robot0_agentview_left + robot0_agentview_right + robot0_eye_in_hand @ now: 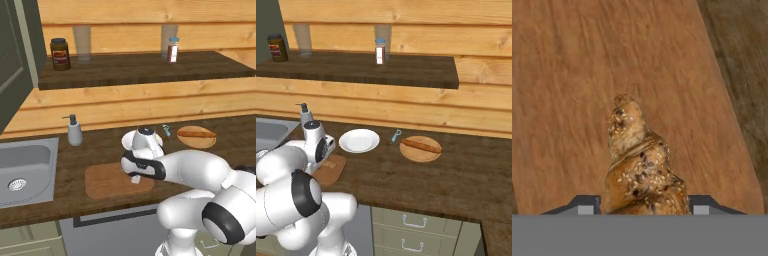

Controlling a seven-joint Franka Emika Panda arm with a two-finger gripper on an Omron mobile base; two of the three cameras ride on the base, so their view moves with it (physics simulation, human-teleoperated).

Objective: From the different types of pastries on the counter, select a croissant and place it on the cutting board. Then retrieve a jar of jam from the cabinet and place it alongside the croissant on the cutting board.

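Croissant (639, 165), one only, sits between the two dark fingertips of the gripper (643, 205), and the jaws are clamped on its near end. Under it lies the single cutting board (102, 182), a light wooden slab on the dark counter (456, 180); whether the pastry touches the board I cannot tell.

Taking the cutting board as the mark: one steel sink (27, 167) lies to its left, with one soap dispenser (74, 131) behind the board on that side. To the board's right stand one white plate (359, 140), then one small blue utensil (396, 136), then one round wooden plate (421, 149) carrying a single long pastry (422, 145).

Above and behind the board runs one shelf (145, 70). On it I count two clear glasses (82, 43), one dark jar (60, 54) at the left and one small shaker (173, 49) with a blue cap toward the right.
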